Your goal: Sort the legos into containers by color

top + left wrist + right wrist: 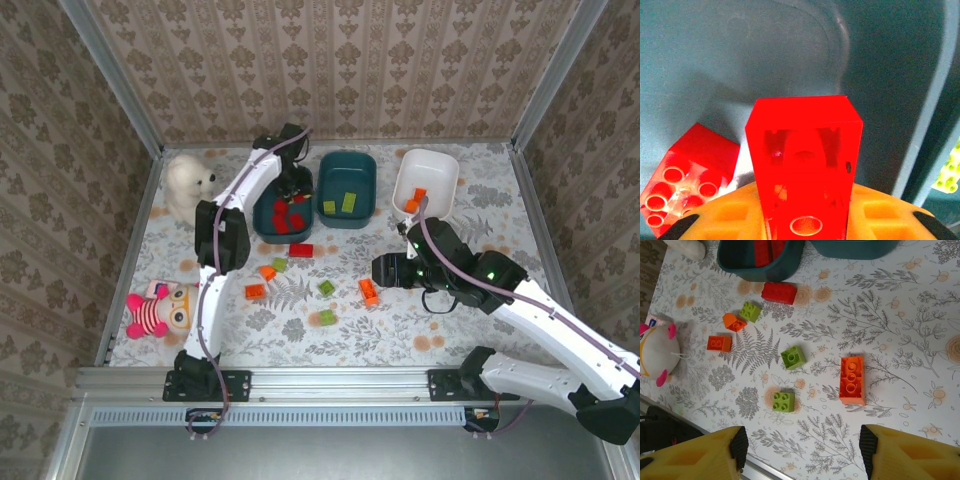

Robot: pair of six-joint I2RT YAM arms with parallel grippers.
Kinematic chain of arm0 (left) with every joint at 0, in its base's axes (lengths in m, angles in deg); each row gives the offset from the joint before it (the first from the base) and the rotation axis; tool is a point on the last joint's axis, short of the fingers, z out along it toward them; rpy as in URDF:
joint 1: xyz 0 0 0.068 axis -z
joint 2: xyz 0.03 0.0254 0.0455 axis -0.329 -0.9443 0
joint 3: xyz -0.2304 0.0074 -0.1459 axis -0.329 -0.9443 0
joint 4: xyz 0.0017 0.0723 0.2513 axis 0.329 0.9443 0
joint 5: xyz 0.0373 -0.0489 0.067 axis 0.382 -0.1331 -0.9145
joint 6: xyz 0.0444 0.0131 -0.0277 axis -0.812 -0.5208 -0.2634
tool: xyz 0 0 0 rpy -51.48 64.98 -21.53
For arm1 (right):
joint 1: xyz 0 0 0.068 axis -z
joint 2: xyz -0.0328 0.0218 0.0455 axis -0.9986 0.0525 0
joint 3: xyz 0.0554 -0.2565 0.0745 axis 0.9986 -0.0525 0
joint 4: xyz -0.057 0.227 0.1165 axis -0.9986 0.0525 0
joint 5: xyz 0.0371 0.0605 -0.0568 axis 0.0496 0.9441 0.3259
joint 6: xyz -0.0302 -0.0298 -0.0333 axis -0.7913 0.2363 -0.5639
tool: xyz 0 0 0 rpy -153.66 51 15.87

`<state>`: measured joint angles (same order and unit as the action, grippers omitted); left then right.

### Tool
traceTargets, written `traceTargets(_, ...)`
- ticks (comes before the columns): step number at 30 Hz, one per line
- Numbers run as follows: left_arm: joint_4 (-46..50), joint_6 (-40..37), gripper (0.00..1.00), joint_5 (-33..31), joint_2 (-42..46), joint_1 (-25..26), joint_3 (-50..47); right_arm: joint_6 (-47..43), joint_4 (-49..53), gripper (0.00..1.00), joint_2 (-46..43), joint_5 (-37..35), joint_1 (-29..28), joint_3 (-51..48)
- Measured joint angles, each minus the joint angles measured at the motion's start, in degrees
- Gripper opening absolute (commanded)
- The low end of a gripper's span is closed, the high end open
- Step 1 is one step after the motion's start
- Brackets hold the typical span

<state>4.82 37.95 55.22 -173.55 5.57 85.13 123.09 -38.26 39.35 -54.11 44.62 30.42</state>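
Tubs number 3, loose bricks 7; left hand clamps 1 red brick, right hand stands apart.

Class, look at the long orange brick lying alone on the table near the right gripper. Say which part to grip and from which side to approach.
Come straight down from above with the right gripper and close on the two long side walls of the orange brick at mid-length. It lies flat, studs down, with bare table along both long sides, so the jaws should fit.
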Motion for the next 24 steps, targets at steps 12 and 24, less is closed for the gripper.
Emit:
traceTargets(12, 1.6, -1.2, 0.26, -3.7, -0.1, -0.2, -2.0, 0.0, 0.0, 0.64, 0.0, 0.4, 0.3, 0.0)
traceTargets(24, 7.0, -8.2, 0.35, -12.2, -2.7, -0.1, 0.7, 0.0, 0.0, 0.64, 0.0, 1.2, 0.5, -0.3)
